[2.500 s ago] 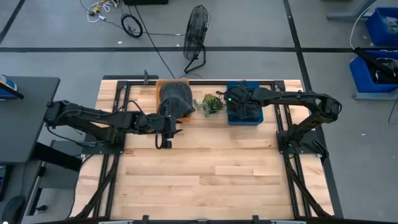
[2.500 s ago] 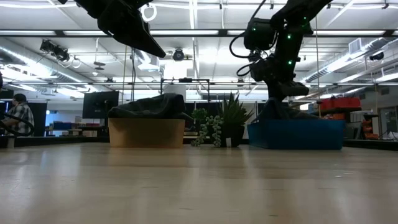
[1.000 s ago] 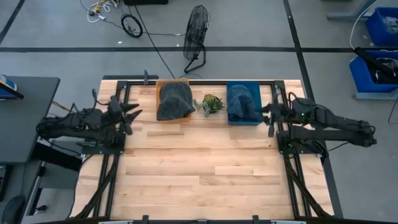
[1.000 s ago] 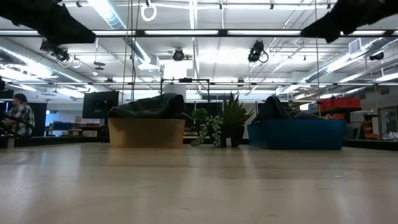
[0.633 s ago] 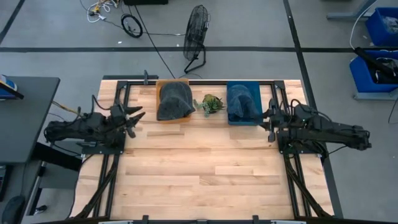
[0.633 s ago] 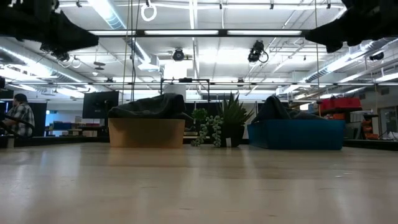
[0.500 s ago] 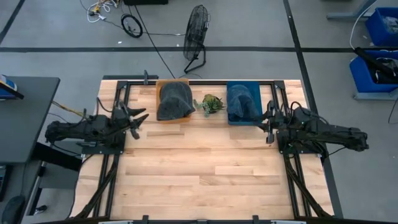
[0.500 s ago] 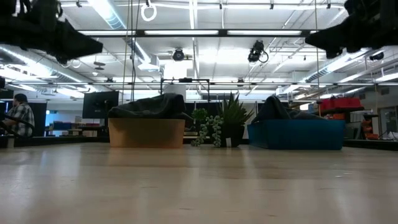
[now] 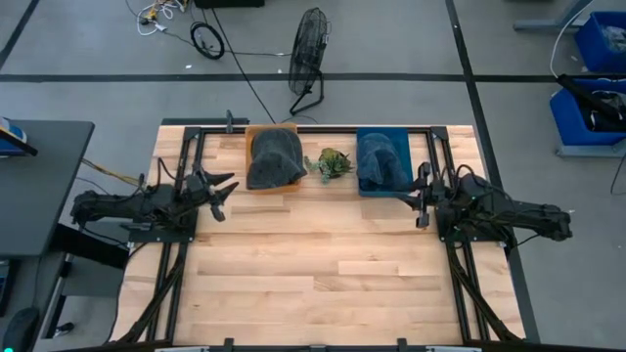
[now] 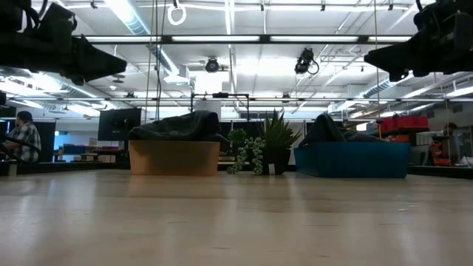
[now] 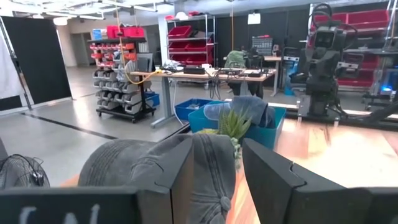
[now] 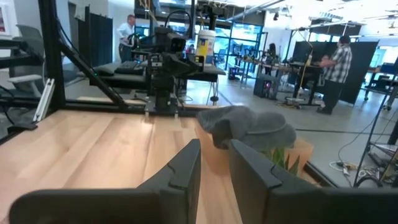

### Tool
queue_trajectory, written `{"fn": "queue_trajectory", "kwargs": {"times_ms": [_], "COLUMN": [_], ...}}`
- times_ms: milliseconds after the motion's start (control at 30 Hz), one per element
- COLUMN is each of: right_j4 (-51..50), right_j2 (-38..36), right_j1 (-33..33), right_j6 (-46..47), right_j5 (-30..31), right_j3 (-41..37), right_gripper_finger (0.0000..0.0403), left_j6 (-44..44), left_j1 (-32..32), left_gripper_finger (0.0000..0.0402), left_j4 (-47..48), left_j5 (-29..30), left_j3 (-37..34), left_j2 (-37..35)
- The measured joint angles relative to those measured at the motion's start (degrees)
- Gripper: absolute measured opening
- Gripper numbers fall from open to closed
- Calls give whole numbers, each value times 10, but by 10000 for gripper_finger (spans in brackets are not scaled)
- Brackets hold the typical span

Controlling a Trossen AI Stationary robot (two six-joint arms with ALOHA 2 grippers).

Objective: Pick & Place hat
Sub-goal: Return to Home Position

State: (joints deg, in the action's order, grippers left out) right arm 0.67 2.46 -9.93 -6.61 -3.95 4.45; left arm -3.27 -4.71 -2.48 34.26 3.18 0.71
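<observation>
A grey hat (image 9: 274, 158) lies draped over the top of a tan box (image 10: 174, 157) at the table's far edge; the left wrist view shows this hat (image 11: 137, 165) close ahead. A dark blue hat (image 9: 381, 161) rests in a blue bin (image 10: 351, 159) to its right. My left gripper (image 9: 220, 186) hovers open at the table's left side, left of the tan box. My right gripper (image 9: 419, 200) hovers open at the right side, just near of the blue bin. Both hold nothing.
A small potted plant (image 9: 331, 163) stands between the tan box and the blue bin. The wooden table (image 9: 323, 274) is bare board from the middle to the near edge. A black frame runs round it. A fan (image 9: 309, 49) stands on the floor beyond.
The right gripper has risen at the table's right side. The left gripper has moved away from the table's middle, and the right gripper has shifted slightly toward the near edge. The hats have not moved.
</observation>
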Motion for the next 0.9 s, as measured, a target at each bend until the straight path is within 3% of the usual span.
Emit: {"fn": "queue_trajectory", "kwargs": {"times_ms": [233,900], "right_j4": [37,2], "right_j2": [0,2], "right_j1": [0,0], "right_j6": [16,35], "right_j5": [0,5], "right_j3": [-36,-36], "right_gripper_finger": [87,87], "left_j6": [7,7], "left_j1": [0,0], "left_gripper_finger": [142,142], "left_j4": [1,2], "left_j5": [0,0], "left_j3": [0,0], "left_j2": [0,0]}}
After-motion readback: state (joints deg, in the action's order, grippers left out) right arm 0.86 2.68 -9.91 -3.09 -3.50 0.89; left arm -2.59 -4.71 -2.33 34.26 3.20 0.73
